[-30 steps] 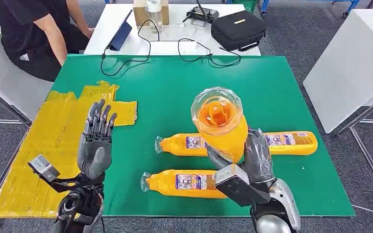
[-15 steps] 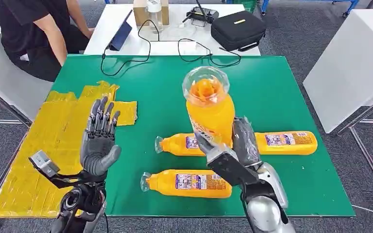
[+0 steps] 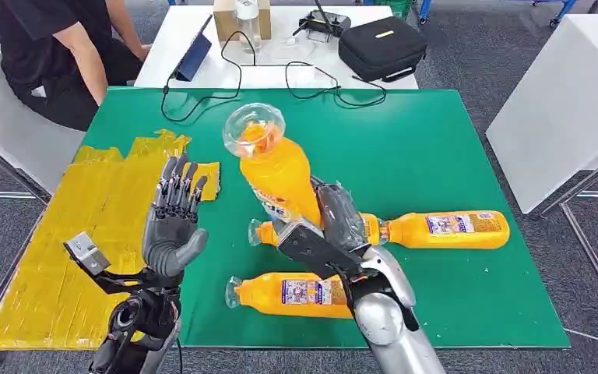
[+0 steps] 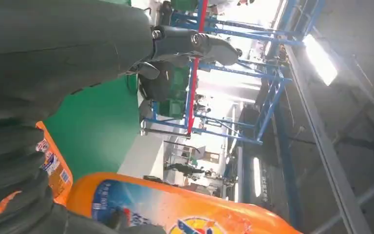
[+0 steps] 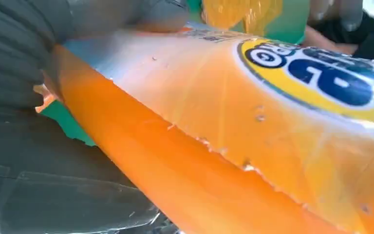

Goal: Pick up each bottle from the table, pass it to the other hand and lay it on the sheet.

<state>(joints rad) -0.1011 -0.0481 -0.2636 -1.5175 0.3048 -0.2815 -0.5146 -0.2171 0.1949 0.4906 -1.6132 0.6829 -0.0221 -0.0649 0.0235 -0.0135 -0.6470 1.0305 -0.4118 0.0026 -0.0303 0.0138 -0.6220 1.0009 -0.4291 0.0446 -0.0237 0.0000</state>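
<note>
Right hand (image 3: 331,226) wrapped around the lower body of an orange bottle (image 3: 274,173), holding it clear of the table. Bottle tilts up and toward the robot's left; its clear cap end points up. Right wrist view: the bottle's orange side and blue-and-yellow label (image 5: 321,78) up close, grey thumb (image 5: 126,14) lying across it.

Left hand (image 3: 173,226) raised, palm toward the bottle, fingers (image 3: 177,187) straight and spread, thumb out. It holds nothing. Near the bottle, a gap of green between them. Left wrist view: the held bottle (image 4: 185,209) passes close by the hand.

Below the hands, green table (image 3: 436,140). Three more orange bottles lie on their sides on it: two far lying bottles end to end, partly hidden behind the right hand, near lying bottle (image 3: 288,293) closer to the robot, partly covered by the right forearm. The far pair and the near one are apart, roughly parallel.

Yellow sheet (image 3: 70,234) covers the table's left edge, under and beyond the left hand. No bottle on it.

Further out: a white table (image 3: 202,70) with a black case (image 3: 381,47), cables (image 3: 311,86) and a tablet (image 3: 193,56). A seated person (image 3: 54,54) in black at the far left corner.
</note>
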